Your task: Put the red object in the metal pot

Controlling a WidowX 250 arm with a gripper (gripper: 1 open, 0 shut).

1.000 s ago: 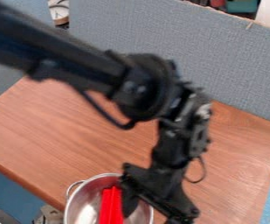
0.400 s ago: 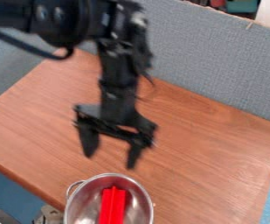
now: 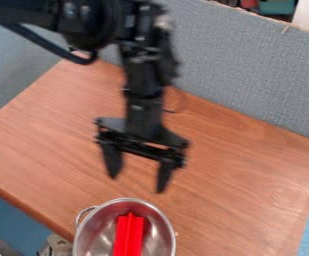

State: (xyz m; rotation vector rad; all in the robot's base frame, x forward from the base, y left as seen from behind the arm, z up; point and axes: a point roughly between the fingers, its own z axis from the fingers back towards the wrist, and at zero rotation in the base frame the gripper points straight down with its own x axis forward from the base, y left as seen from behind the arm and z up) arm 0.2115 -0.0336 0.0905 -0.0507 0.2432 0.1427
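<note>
The red object lies inside the metal pot, which sits at the near edge of the wooden table, low in the view and partly cut off by the bottom of the picture. The bar's long axis runs roughly toward and away from the camera, its upper end leaning near the pot's far rim, its lower end lost below the frame. Taking the pot as the landmark, the gripper hangs above and behind it, a little toward the table's middle, pointing steeply down, and well clear of the rim. Its two dark fingers are spread wide with only bare table showing between them; the hand is released and carries nothing. So the red object lies below and slightly nearer the camera than the hand, and there is only this one arm to reckon with. Judged from how things lie, the placing looks done: the bar is in the pot and nothing touches it. If any further move were called for, it would only need the arm to draw away from the pot without brushing the rim. No brand, label or writing can be read anywhere; the picture is too soft for that
</note>
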